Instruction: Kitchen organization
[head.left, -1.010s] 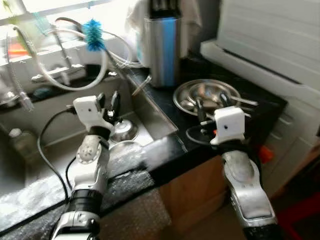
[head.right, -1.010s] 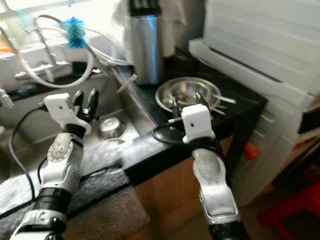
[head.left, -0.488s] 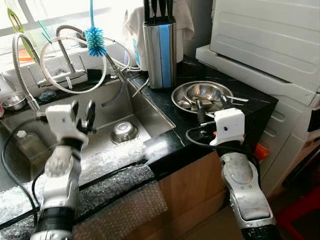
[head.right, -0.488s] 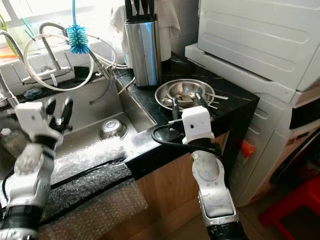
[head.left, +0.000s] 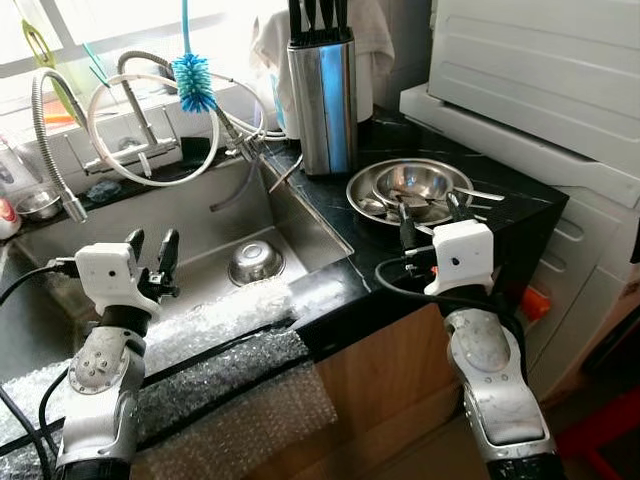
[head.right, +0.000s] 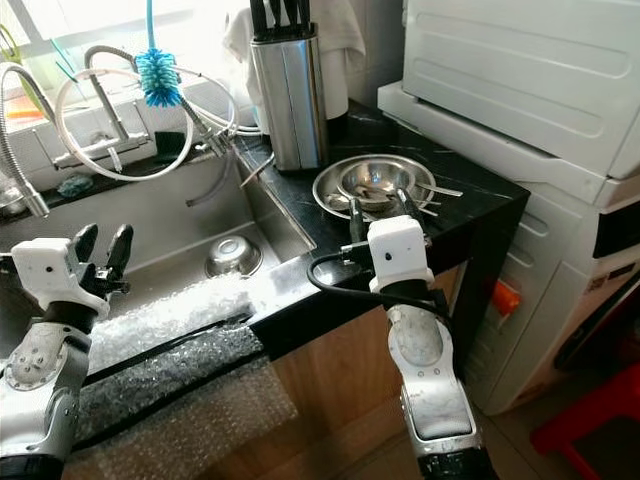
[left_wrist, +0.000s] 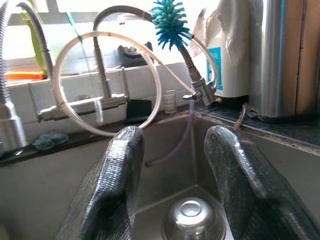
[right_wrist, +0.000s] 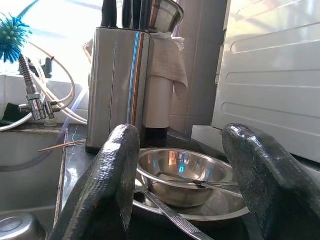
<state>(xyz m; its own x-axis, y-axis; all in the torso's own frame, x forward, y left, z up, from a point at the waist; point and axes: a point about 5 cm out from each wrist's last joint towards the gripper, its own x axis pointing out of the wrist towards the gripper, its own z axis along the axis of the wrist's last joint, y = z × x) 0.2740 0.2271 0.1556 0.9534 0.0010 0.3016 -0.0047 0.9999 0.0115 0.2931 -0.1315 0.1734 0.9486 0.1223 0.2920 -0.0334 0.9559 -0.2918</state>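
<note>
Both silver arms are raised forward with bent elbows. The left gripper (head.left: 152, 252) is held with its fingers parted, and the right gripper (head.left: 428, 216) is likewise held open, empty.

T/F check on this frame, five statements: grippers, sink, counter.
1. The left gripper is open above the steel sink. True.
2. The right gripper clamps a spoon. False: open, holding nothing.
3. A small steel bowl sits in the larger steel dish on the black counter. True.
4. The steel knife block lies on its side. False: upright.
5. The blue bristle brush lies in the basin. False: it hangs above the faucet.
</note>
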